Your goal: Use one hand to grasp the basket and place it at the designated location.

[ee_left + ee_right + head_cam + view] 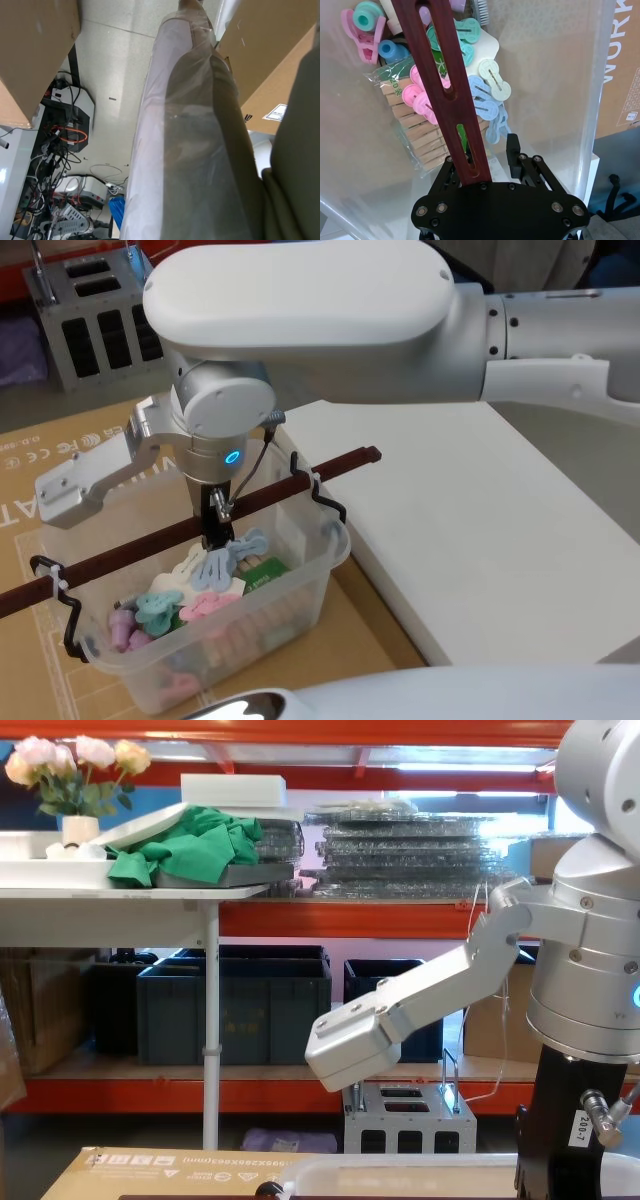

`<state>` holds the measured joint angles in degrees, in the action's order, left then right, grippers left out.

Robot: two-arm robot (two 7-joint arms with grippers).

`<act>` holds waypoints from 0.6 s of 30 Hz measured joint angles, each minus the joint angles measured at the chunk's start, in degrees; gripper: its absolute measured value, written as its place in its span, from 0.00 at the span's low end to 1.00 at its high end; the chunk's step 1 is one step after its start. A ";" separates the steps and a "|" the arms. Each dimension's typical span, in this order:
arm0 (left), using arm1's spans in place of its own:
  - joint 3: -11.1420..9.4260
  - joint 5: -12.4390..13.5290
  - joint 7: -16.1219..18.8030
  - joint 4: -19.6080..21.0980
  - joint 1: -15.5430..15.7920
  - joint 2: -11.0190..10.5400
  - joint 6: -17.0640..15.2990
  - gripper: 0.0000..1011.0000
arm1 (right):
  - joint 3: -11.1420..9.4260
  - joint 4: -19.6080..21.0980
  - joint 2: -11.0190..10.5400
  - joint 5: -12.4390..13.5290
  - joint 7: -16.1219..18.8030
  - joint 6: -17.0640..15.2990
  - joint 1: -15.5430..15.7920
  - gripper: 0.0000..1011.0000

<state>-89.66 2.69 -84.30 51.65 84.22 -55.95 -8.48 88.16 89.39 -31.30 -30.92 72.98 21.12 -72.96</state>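
The basket (295, 585) is a translucent tub on a cardboard sheet, holding coloured clothes pegs (205, 590) and wooden ones. Its dark red-brown bar handle (120, 555) runs across the top on black brackets. My right arm reaches in from the right, and its gripper (215, 532) points straight down at the middle of the handle. In the right wrist view the handle (440, 75) passes between the black fingers of the right gripper (487, 152). One finger (512, 150) stands a small gap off the bar, so the gripper is open around it. The basket wall (555, 75) shows beyond.
A white raised platform (480, 530) lies just right of the basket. The cardboard sheet (60, 440) spreads to the left and back. A grey metal box (95, 325) stands at the far left. The chest view shows dark blue crates (235, 1005) under a shelf.
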 joint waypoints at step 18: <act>0.00 0.00 0.00 0.00 0.00 0.00 0.00 0.00 | -1.01 0.88 -1.39 3.30 0.55 0.59 -0.50 0.23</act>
<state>-89.66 2.69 -84.30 51.65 84.22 -55.95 -8.48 87.14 90.27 -32.69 -27.62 73.53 21.71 -73.46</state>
